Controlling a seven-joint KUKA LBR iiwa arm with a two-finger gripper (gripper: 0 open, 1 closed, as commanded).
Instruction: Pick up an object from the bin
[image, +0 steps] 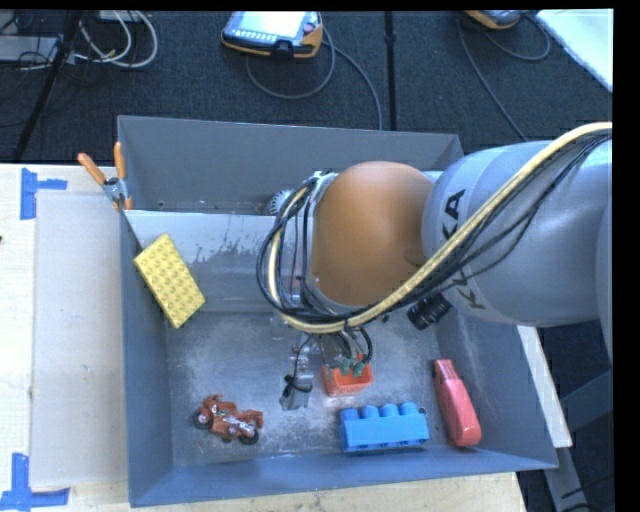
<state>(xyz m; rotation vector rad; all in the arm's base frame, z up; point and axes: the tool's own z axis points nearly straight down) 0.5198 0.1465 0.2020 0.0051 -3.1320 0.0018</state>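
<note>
The arm (520, 240) reaches in from the right, its orange cover (365, 230) hanging above the middle of the bin (150, 420). Below it the gripper (298, 385) sits low over the floor, front of centre; I cannot tell whether it is open or closed. An orange block (347, 377) lies just beside it. A blue brick (384, 427) is near the front wall, a red piece (456, 402) to its right. A brown toy (228, 418) lies front left, and a yellow plate (170, 280) leans far left.
</note>
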